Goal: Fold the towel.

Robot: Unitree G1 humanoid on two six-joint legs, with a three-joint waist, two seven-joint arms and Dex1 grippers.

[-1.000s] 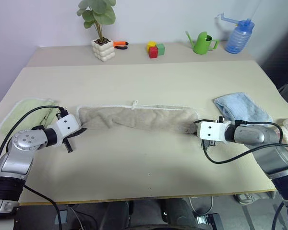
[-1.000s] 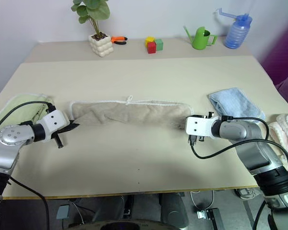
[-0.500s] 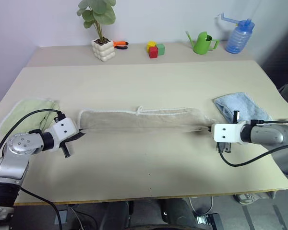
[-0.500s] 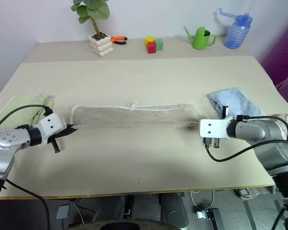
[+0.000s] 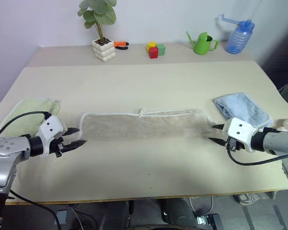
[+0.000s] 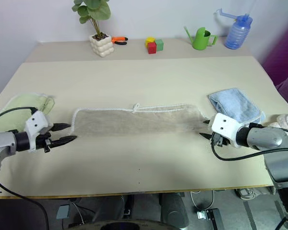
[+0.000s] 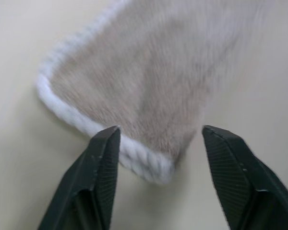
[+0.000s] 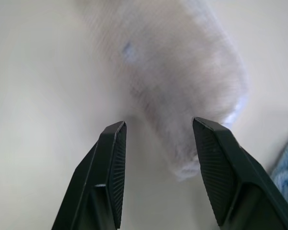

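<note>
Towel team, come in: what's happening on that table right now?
Both grippers open, left gripper and right gripper just off the ends. Beige towel flat in a long folded strip. Blue towel close by right gripper; green towel beside left.

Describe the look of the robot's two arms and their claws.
Both arms are silver-grey metal with rounded joints, ending in white blocky wrist housings. The left claw and right claw each have two black, pointed fingers with ribbed inner faces. A black cable loops along each arm.

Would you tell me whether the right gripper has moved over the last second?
Yes: the right gripper has drawn outward off the towel, ending below the blue towel.
</note>
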